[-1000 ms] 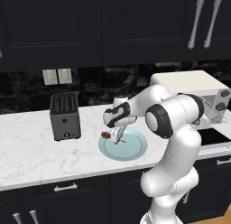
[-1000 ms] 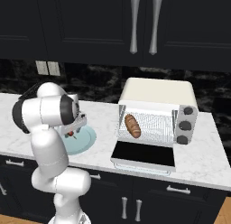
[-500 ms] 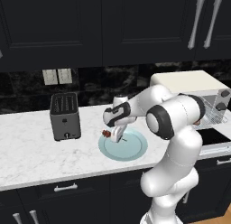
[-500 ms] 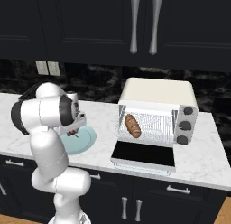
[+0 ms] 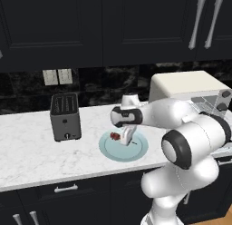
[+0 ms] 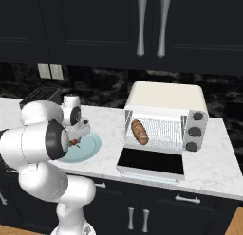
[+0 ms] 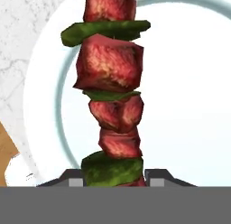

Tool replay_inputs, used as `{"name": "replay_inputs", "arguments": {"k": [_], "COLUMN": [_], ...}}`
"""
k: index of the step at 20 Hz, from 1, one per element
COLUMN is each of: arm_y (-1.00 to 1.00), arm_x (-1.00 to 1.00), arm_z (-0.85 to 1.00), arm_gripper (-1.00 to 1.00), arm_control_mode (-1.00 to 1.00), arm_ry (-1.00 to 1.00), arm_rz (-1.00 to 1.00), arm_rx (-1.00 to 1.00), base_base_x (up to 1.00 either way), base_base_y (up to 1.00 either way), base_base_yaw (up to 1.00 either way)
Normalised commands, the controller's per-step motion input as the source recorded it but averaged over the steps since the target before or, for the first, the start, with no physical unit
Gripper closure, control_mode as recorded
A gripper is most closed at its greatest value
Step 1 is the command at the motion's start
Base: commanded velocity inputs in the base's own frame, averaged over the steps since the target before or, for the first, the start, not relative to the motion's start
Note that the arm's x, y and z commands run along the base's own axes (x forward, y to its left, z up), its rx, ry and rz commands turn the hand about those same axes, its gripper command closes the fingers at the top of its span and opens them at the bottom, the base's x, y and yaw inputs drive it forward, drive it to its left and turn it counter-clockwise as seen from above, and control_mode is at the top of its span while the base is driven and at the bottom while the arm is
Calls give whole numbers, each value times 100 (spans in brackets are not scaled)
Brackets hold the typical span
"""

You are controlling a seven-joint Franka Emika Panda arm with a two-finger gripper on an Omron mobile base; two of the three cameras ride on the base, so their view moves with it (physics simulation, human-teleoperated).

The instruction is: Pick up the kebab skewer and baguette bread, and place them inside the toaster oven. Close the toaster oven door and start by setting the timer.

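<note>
The gripper (image 5: 126, 139) hangs over the pale blue plate (image 5: 138, 151) on the white marble counter (image 5: 31, 158), and in the hand view its two dark finger tips (image 7: 72, 175) sit tight against either side of the kebab skewer (image 7: 113, 87), clamped on the lowest green slice, so the tool is closed around the skewer. The skewer runs straight away from the hand, red-brown meat chunks alternating with green vegetable slices, with the plate's white centre and blue-grey rim behind it. From the left base view the skewer (image 5: 116, 136) shows as a small red-brown bit just beside the hand above the plate; whether it touches the plate I cannot tell. The baguette bread (image 6: 139, 131) lies tilted on the wire rack inside the toaster oven (image 6: 166, 97), which stands on the counter well apart from the plate, toward the arm's right. The toaster oven door (image 6: 151, 164) hangs fully open, its dark glass panel lying flat out in front of the cavity. Three dark knobs (image 6: 194, 131) run down the oven's right side; no lettering or markings beside them can be read. A dark grey slot toaster (image 5: 65, 116) stands on the counter on the far side of the plate from the oven, with no legible brand on its face. Two pale wall outlets (image 5: 57, 76) sit on the dark backsplash above it.
</note>
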Motion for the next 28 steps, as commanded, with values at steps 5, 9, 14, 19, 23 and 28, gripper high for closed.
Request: {"name": "replay_inputs", "arguments": {"k": [5,9,14,19,23,28], "arm_y": [-71,-86,-84,-97,-100,-93], "arm_x": [-74,-56,-52,-41,-35,-31], "arm_z": [67,81,79,64,52,40], "arm_gripper": [100,100,100,100,100,100], "arm_control_mode": [-100,-100,-100,-100,-100,-100], "arm_ry": [-1,-2,-1,0,0,-1], "arm_rz": [0,0,0,0,-3,-3], "arm_rx": [0,0,0,-2,-3,-6], "base_base_x": [0,0,0,0,0,0], "base_base_y": [0,0,0,0,0,0], "base_base_yaw": [0,0,0,0,0,0]}}
